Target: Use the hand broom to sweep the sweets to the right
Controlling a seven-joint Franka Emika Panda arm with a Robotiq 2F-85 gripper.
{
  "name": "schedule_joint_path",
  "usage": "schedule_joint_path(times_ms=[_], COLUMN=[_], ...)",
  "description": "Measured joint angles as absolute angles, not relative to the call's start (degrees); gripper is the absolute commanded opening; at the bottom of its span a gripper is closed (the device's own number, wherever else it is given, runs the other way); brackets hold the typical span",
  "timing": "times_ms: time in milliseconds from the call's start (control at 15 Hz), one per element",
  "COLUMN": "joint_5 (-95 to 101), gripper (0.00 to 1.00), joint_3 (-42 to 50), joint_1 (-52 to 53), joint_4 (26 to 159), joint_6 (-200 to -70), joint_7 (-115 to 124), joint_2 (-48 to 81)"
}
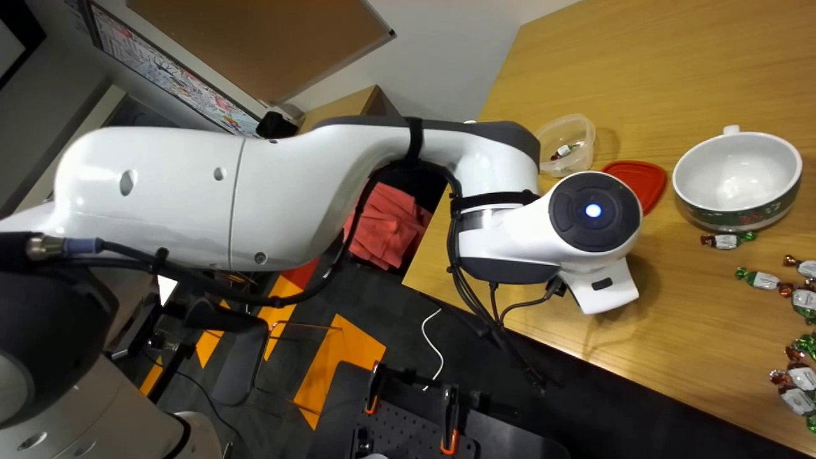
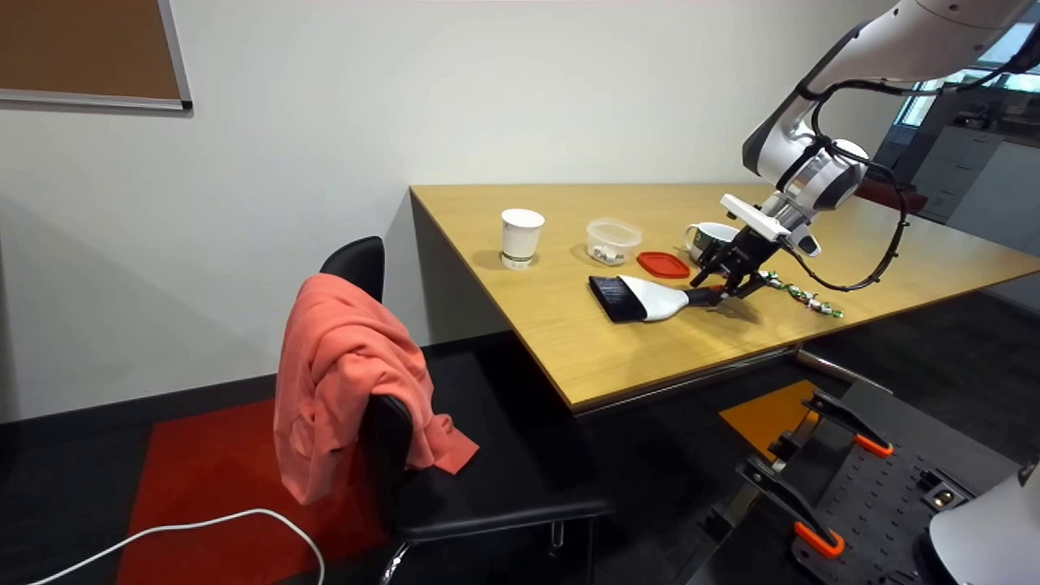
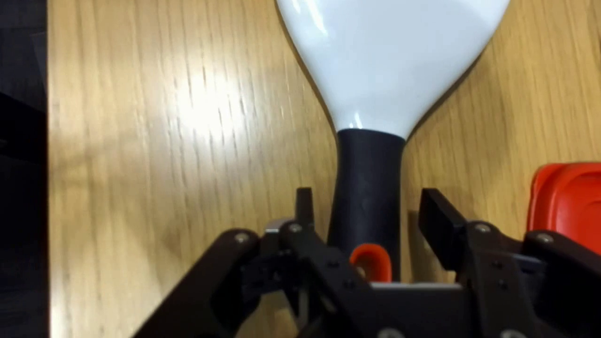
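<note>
The broom (image 2: 660, 299) lies on the table (image 2: 569, 341), the gripper (image 3: 366, 209) parted astride its handle (image 3: 368, 183), with gaps on both sides. Closing off-centre could twist the broom; gripping near its end might let the bristles (image 2: 619, 300) droop. The sweets (image 1: 804, 298) lie well apart from the bristles, some near the table's edge, so a stray sweep could drop them. In an exterior view the arm (image 1: 299, 197) hides the broom, and the frame crops the sweets.

On the worktop (image 2: 581, 357) stood a white paper cup (image 2: 520, 240), a clear plastic tub (image 2: 613, 234) and a green-patterned mug (image 1: 736, 178); a red lid (image 2: 664, 265) lay between tub and mug. A coral sweatshirt (image 2: 349, 366) hung over a black chair (image 2: 504, 496), and a white cable (image 2: 260, 511) curved across the floor (image 2: 187, 471).
</note>
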State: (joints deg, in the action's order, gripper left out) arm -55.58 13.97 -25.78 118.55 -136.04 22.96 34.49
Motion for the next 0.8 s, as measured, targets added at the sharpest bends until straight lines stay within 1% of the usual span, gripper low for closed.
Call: schedule_joint_path(times_ms=[67, 133, 333, 533, 667, 800], joint_5=[-55.6, -55.1, -48.5, -35.3, -25.4, -16.0], gripper=[0.99, 1.00, 1.00, 1.00, 1.00, 1.00], joint_3=[14.8, 15.8, 19.9, 24.9, 29.1, 31.2], joint_1=[-24.5, -22.9, -16.9, -9.8, -5.0, -2.6], joint_4=[119.7, 120.8, 124.8, 128.8, 130.8, 131.9], joint_6=[-137.0, -138.2, -143.6, -149.4, -150.5, -150.7], joint_7=[23.1, 24.0, 31.4, 44.4, 53.4, 61.6], joint_2=[33.4, 32.1, 27.9, 24.7, 23.8, 23.1])
